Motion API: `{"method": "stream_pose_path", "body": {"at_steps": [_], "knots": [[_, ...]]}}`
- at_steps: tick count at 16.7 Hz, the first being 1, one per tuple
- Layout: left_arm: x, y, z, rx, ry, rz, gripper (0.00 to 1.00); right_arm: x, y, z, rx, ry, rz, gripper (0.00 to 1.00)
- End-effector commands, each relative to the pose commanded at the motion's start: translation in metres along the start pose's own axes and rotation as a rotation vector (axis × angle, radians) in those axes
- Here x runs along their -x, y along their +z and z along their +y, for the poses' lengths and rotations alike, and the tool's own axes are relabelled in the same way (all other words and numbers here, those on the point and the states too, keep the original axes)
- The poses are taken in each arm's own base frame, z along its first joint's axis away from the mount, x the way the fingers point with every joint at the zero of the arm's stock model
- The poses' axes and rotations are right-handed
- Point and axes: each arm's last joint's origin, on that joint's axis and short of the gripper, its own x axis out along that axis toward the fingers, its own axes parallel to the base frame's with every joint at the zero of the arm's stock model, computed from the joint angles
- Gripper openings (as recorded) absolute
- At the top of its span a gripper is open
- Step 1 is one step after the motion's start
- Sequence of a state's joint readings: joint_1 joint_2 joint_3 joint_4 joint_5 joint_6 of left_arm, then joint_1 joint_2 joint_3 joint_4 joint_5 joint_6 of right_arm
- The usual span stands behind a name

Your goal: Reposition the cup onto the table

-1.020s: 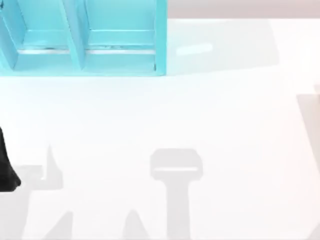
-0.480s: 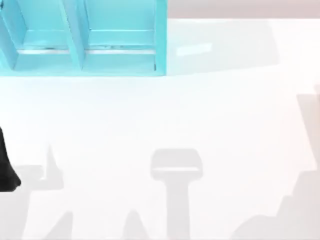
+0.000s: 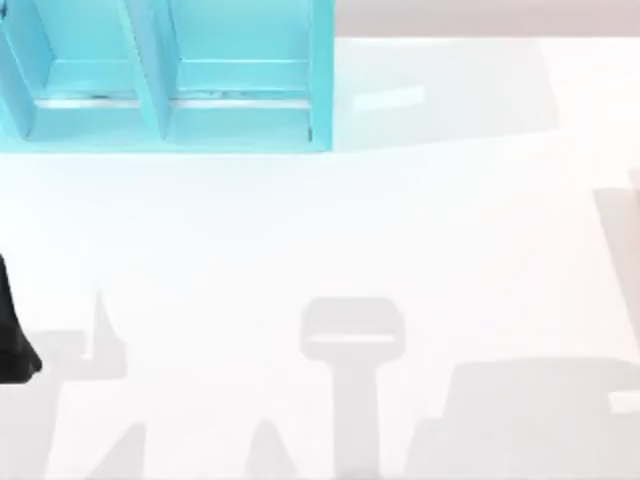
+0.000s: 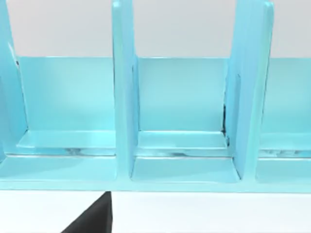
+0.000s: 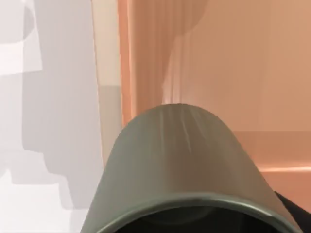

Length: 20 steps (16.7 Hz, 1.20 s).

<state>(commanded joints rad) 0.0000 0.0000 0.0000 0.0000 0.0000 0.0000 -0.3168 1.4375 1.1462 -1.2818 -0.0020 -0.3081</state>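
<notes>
— Where is the cup [image 5: 182, 170]?

— We see it right up against our right wrist camera, rim toward the lens, with the white table [image 3: 330, 230] and a peach-coloured surface [image 5: 233, 63] beyond it.

— Do the jaws pinch it?

— The right arm's do; the left arm's do not.

— And the left arm [image 3: 12, 330]?

— It sits at the table's left edge, its camera facing the blue shelf [image 4: 124, 97].

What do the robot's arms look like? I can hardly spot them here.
Little of them shows. The left arm appears at the top view's left edge as a plain matte black tapered shape, without visible cables or markings. A similar black wedge sits low in the left wrist view.
</notes>
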Motion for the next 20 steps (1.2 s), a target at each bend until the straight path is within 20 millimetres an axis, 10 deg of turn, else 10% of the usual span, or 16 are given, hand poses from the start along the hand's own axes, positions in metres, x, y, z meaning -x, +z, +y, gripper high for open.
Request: {"method": "stream_pose_path", "body": {"at_steps": [7,13,17,20], "knots": [[0.000,0.000,0.000,0.000,0.000,0.000,1.00,0.004,0.042,0.032,-0.006,0.004,0.033,0.00],[0.000,0.000,0.000,0.000,0.000,0.000,1.00,0.005,0.098,0.180,-0.006,-0.021,0.034,0.00],[0.000,0.000,0.000,0.000,0.000,0.000,1.00,0.000,0.090,0.280,-0.001,-0.022,0.011,0.00],[0.000,0.000,0.000,0.000,0.000,0.000,1.00,-0.001,0.081,0.315,0.001,-0.013,-0.005,0.00]]}}
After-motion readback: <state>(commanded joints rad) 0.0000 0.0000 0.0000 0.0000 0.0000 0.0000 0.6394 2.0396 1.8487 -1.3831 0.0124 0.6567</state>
